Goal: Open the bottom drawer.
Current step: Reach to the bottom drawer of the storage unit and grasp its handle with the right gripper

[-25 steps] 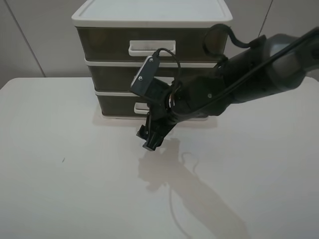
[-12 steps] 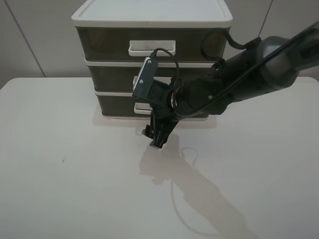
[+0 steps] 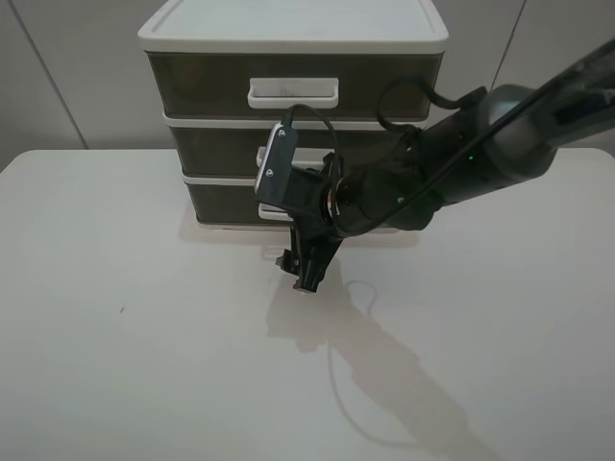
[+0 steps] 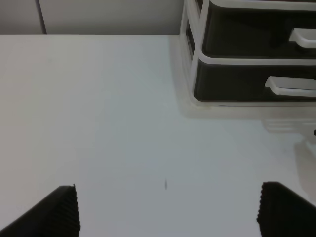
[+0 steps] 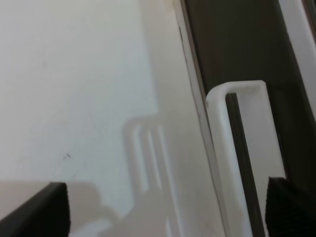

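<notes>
Well, from up high only one arm shows: the right gripper [image 3: 306,277] reaches in across the white table [image 3: 115,365] and hangs nose-down just in front of the three-drawer unit [image 3: 288,29], low and close to the tabletop. Its bulk hides most of the front of the bottom drawer [image 3: 223,202], so from there I cannot make out the handle.

The right wrist camera fills that gap. It looks past two dark fingertips [image 5: 42,207] set far apart, with nothing clamped between them, and shows the white loop handle [image 5: 216,143] against the smoky-brown drawer face, near but not touched.

The left wrist camera gives what the overhead view lacks altogether: the left gripper [image 4: 168,212], its fingertips [image 4: 61,212] also spread wide and empty, well back from the unit over bare table. From there the bottom drawer sits flush in its white frame at the lowest tier, under the middle drawer [image 4: 247,34], its handle clear to see. The top drawer [image 3: 202,82] appears only from above.
</notes>
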Action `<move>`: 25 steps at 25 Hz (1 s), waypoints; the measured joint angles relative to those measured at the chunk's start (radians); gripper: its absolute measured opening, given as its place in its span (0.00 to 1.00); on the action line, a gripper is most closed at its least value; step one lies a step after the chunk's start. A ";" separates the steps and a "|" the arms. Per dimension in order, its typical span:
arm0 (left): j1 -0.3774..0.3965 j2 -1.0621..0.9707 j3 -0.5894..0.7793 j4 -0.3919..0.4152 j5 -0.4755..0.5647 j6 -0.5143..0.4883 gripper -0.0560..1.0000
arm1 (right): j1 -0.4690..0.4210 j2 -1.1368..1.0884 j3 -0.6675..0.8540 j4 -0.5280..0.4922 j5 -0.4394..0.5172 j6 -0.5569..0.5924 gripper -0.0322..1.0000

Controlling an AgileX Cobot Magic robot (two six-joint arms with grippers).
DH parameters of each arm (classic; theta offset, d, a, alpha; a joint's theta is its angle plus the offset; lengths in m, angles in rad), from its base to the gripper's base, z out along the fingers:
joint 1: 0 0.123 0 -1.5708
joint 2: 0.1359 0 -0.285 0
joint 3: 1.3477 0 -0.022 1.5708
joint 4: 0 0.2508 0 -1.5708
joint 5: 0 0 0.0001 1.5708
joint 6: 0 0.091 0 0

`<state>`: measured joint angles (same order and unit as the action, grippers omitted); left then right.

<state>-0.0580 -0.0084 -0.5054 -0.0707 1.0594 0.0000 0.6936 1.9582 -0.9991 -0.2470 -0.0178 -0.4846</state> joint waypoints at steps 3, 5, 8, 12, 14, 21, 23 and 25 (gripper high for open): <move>0.000 0.000 0.000 0.000 0.000 0.000 0.76 | 0.000 0.006 -0.001 -0.017 -0.019 0.000 0.79; 0.000 0.000 0.000 0.000 0.000 0.000 0.76 | 0.000 0.011 -0.003 -0.020 -0.027 0.000 0.79; 0.000 0.000 0.000 0.000 0.000 0.000 0.76 | 0.000 0.017 -0.004 -0.025 -0.044 0.000 0.79; 0.000 0.000 0.000 0.000 0.000 0.000 0.76 | 0.000 0.020 -0.004 -0.055 -0.060 -0.003 0.79; 0.000 0.000 0.000 0.000 0.000 0.000 0.76 | -0.002 0.020 -0.004 -0.066 -0.057 -0.005 0.79; 0.000 0.000 0.000 0.000 0.000 0.000 0.76 | -0.024 0.020 -0.005 -0.090 -0.043 -0.008 0.79; 0.000 0.000 0.000 0.000 0.000 0.000 0.76 | -0.027 0.020 -0.005 -0.092 -0.042 -0.011 0.79; 0.000 0.000 0.000 0.000 0.000 0.000 0.76 | -0.031 0.020 -0.005 -0.103 -0.041 -0.011 0.79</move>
<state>-0.0580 -0.0084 -0.5054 -0.0707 1.0594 0.0000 0.6622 1.9782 -1.0039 -0.3501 -0.0587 -0.4951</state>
